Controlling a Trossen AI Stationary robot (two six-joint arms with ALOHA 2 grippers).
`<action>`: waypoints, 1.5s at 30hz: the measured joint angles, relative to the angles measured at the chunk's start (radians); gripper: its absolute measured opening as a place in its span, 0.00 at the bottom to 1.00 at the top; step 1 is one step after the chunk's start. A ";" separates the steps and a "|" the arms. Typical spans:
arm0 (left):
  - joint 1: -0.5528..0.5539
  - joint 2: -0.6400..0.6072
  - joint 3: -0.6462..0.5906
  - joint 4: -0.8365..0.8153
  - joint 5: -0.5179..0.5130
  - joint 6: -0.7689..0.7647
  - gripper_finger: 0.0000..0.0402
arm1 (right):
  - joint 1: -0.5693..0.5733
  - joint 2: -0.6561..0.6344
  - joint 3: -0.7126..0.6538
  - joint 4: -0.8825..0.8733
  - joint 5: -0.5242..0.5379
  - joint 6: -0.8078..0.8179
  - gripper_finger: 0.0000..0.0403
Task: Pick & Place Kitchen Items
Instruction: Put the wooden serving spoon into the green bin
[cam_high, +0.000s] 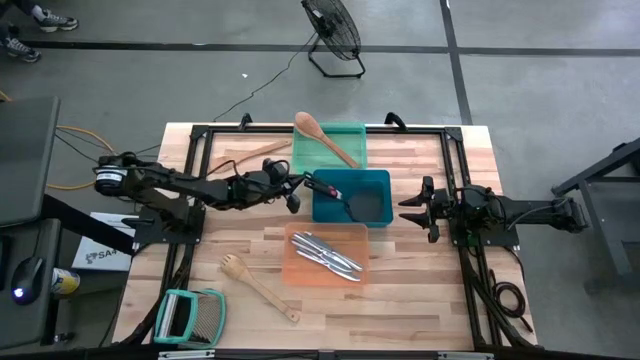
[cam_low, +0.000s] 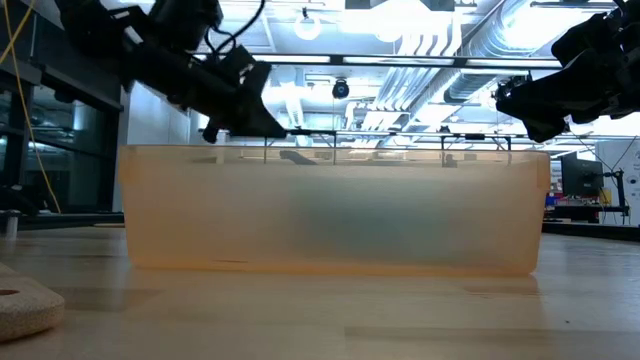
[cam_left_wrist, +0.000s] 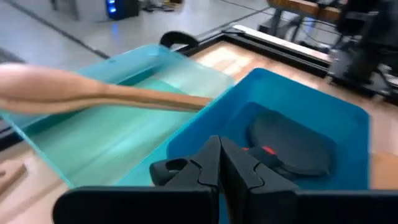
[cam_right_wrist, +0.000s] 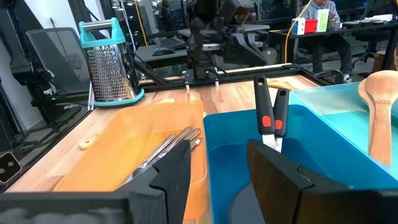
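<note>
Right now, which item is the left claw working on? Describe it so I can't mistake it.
Find the blue tray at the table's centre. The black spatula lies in it, its handle with a red spot sticking out over the rim toward the shut left claw, unlike the pale wooden spoon in the green tray.

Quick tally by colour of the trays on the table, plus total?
Green tray: 1
Blue tray: 1
Orange tray: 1
Total: 3 trays

Green tray, blue tray, orange tray, grater, fan
</note>
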 joint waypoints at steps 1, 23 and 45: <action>0.000 -0.021 0.000 -0.016 0.020 0.016 0.00 | 0.000 0.000 0.000 0.000 0.000 0.000 0.37; -0.249 -0.491 -0.001 -0.874 0.344 0.178 0.00 | 0.000 0.000 0.000 0.000 0.000 0.000 0.37; -0.648 -0.341 0.018 -0.973 0.339 -0.135 0.00 | 0.000 0.000 0.000 0.000 0.000 0.000 0.37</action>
